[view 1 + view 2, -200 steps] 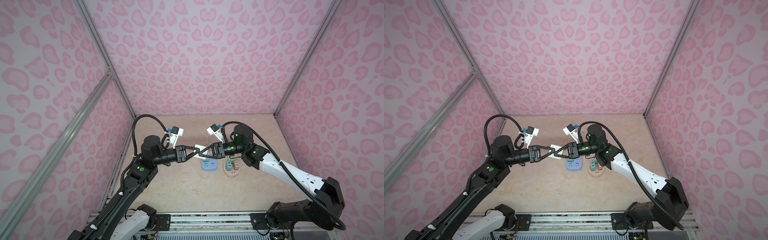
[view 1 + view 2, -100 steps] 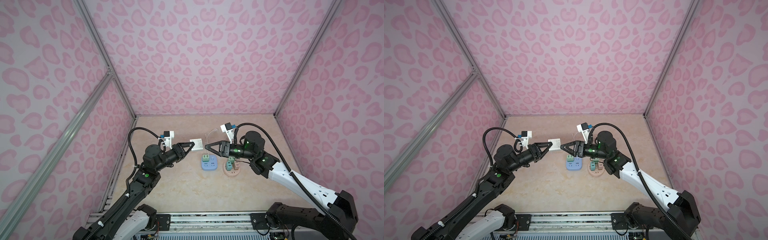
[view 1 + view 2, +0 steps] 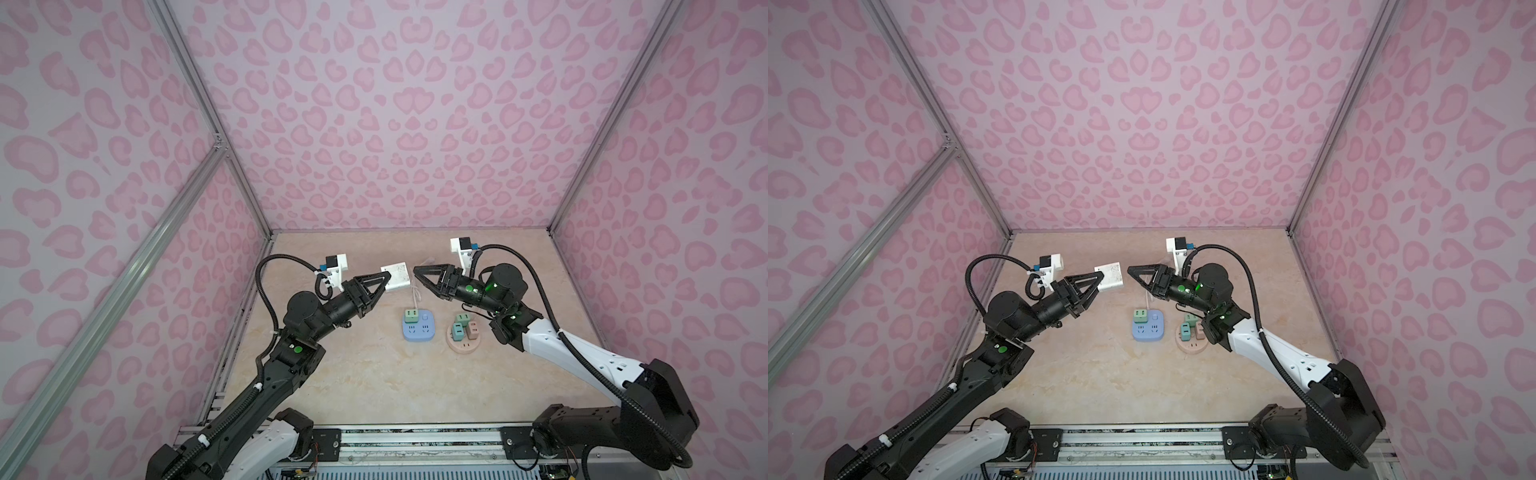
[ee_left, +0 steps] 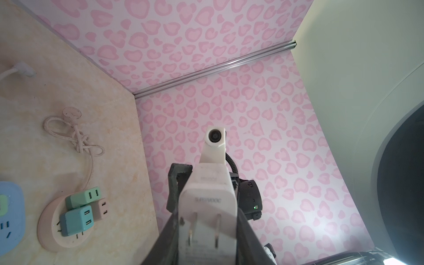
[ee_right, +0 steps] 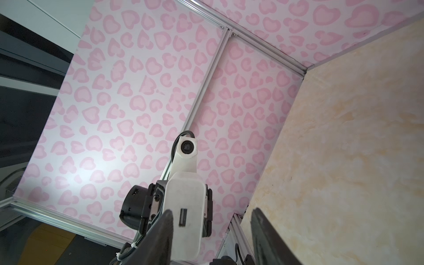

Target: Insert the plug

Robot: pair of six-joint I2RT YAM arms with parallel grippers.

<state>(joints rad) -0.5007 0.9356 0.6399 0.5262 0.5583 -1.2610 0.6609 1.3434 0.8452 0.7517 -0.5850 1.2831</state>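
tools face each other tip to tip, raised well above the desk. the left tool pinches a white plug by its flat sides. in the left wrist view its two metal prongs sit on the face turned toward that camera, not down at the sockets, which is probably why the plug is held aloft rather than lowered. the right tool hovers just beside the plug's free end with its jaws spread and empty, seemingly placed for a handover or regrip. below and between the arms, a blue power strip lies flat on the desk with one green adapter already plugged in and free slots facing up. just beside it, a round pink socket base carries three small adapters. a knotted white cord lies on the desk near them.
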